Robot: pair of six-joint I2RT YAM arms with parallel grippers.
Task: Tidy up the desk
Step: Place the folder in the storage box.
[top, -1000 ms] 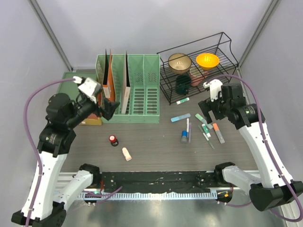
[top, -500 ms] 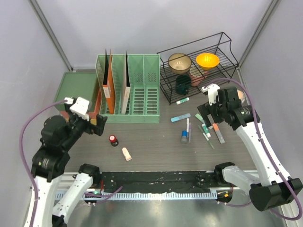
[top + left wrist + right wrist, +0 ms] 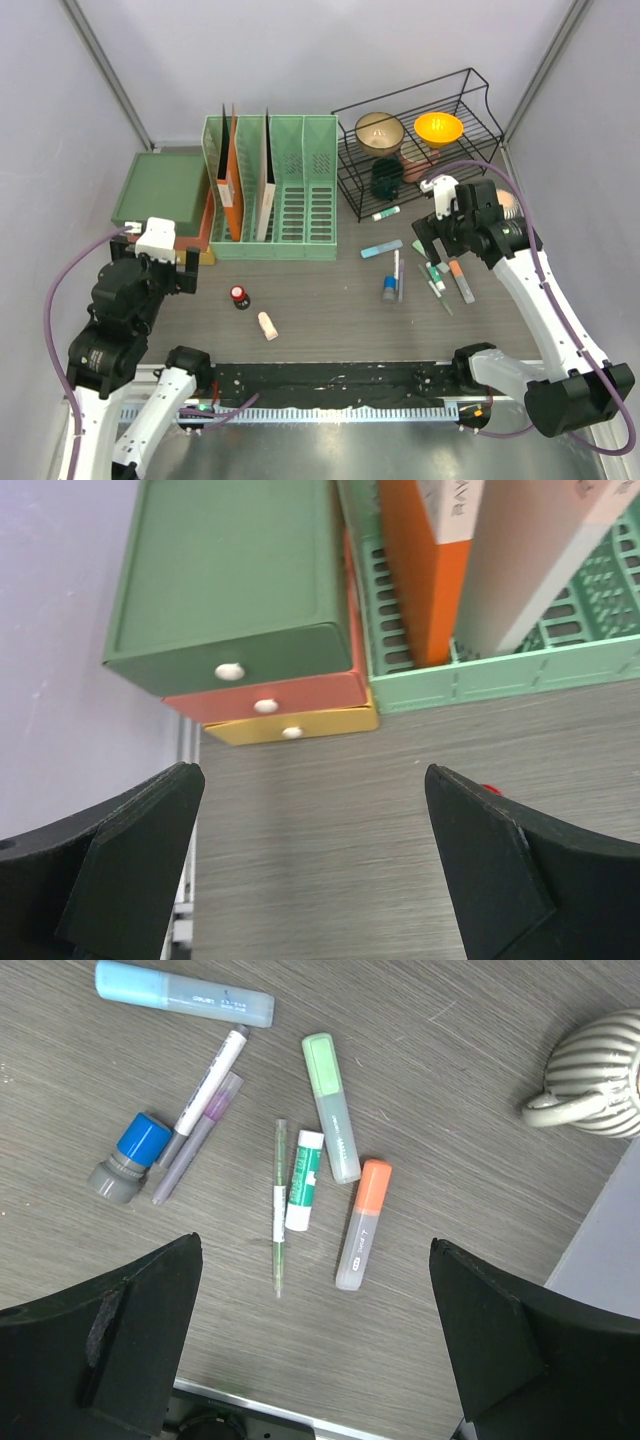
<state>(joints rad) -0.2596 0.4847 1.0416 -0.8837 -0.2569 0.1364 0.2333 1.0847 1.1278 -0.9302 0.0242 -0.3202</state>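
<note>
Bright, even, diffuse light, faint soft shadows, crisp wood grain on the desk [image 3: 450, 1080]

Drawers [image 3: 165, 188] sit left of file rack [image 3: 320, 205] on desk [image 3: 330, 310].

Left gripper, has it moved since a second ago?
Yes. The left gripper has drawn back from the green file rack, toward the desk's near left corner.

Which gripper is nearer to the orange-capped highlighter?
Right. The right gripper hangs open right above the orange-capped highlighter, which shows between its fingers in the wrist view. The left gripper is far across the desk, by the stacked drawers.
</note>
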